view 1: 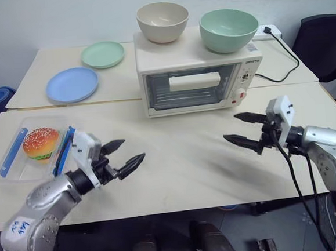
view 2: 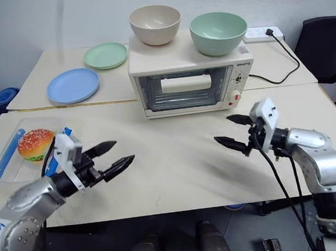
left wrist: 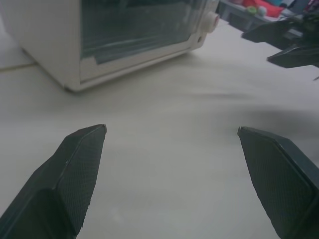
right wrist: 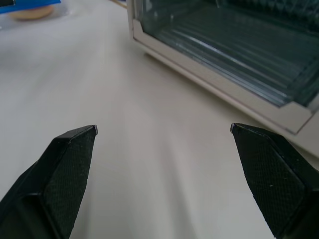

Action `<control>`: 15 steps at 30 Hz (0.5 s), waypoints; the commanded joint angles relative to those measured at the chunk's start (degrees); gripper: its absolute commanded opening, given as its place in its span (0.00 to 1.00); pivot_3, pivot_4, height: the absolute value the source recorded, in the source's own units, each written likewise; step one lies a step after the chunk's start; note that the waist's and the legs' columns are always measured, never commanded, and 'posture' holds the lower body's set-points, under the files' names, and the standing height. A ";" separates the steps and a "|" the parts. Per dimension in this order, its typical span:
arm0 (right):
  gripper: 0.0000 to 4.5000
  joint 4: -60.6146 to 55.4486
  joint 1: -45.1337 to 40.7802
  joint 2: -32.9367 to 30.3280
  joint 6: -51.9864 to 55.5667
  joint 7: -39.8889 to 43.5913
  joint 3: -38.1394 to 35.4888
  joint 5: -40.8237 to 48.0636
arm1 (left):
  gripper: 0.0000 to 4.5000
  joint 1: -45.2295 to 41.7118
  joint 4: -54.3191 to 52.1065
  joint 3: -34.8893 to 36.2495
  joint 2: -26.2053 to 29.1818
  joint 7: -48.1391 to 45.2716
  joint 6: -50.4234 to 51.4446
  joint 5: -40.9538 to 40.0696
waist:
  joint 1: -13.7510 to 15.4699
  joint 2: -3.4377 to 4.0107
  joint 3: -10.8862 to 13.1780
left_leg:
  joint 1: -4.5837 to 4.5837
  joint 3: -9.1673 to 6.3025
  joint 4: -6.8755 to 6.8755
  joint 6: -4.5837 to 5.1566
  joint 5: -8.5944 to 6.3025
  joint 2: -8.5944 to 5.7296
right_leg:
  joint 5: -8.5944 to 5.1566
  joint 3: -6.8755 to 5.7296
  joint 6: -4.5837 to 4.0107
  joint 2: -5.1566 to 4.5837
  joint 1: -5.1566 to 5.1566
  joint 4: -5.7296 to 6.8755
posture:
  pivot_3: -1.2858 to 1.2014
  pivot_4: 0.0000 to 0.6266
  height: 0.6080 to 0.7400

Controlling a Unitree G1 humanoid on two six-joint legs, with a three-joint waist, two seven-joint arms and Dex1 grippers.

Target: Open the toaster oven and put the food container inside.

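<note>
Left hand [view 1: 129, 153] agape beside food container [view 1: 14, 166] holding burger [view 1: 41, 143].

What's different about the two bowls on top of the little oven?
The cream bowl is a pale beige colour, while the green bowl is mint green. The cream bowl sits toward the left on the toaster oven, the green bowl toward the right, above the knobs. The green bowl looks a bit wider. Both are round, upright and look empty, and they stand apart without touching.
</note>
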 commanded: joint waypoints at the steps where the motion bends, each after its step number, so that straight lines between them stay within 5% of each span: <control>1: 1.00 3.16 -5.55 1.71 -1.07 -0.35 0.84 -0.74 | 1.00 -4.59 -0.04 2.47 3.70 -2.31 1.70 -5.02 | -0.15 0.01 0.00 | -0.01 -0.01 -0.01 0.00 0.00 -0.01 | 0.00 0.00 0.00 0.00 -0.03 -0.01 | 0.52 0.24 1.00; 8: 1.00 13.62 -16.43 6.04 -4.96 -0.29 3.29 -4.47 | 1.00 -9.30 1.30 2.38 9.77 -6.67 1.88 -7.33 | -0.93 0.04 0.03 | -0.04 -0.02 -0.08 -0.08 -0.08 -0.03 | 0.01 -0.01 0.01 -0.06 -0.14 0.08 | 0.52 0.24 1.00; 15: 1.00 16.63 -21.64 8.24 -6.44 0.72 3.93 -5.40 | 1.00 -9.85 1.89 1.97 9.70 -6.08 0.85 -6.53 | -0.82 0.05 0.04 | -0.23 -0.02 -0.24 -0.09 -0.08 -0.03 | 0.01 0.00 0.01 -0.09 -0.45 0.10 | 0.52 0.24 1.00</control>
